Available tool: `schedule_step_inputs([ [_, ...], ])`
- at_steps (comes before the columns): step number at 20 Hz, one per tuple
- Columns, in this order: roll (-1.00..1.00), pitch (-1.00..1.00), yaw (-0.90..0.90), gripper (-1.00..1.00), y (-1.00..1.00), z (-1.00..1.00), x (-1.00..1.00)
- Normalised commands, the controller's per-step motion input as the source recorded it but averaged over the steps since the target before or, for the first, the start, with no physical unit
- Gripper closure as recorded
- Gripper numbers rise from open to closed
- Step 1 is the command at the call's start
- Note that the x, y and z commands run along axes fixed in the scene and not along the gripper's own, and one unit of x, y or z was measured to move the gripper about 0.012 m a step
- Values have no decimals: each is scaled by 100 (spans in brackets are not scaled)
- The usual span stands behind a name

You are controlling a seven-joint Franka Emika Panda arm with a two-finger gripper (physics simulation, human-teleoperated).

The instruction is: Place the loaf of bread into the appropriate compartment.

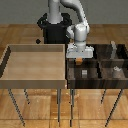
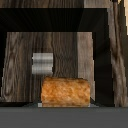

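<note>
Orange-brown loaf of bread (image 2: 65,91) gripped in closed tool (image 1: 80,61) above compartment (image 1: 84,72), dark wood walls close around.

A wood-plank floor (image 1: 30,107) in warm brown fills the room, its boards running across the exterior view, with a darker band of wall (image 1: 20,12) at the far side. Thin grey metal legs (image 1: 60,105) stand on the floor and cast faint shadows under even, soft light. On those legs, towards the exterior view's left, sits a large light tan bin (image 1: 34,62) with plain walls, and a black pedestal (image 1: 54,31) stands behind it.
</note>
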Motion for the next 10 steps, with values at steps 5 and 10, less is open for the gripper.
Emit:
schedule_step_inputs([
  [5, 0, 0, 0, -100, 0, 0, 40],
  [10, 0, 0, 0, -100, 0, 0, 0],
])
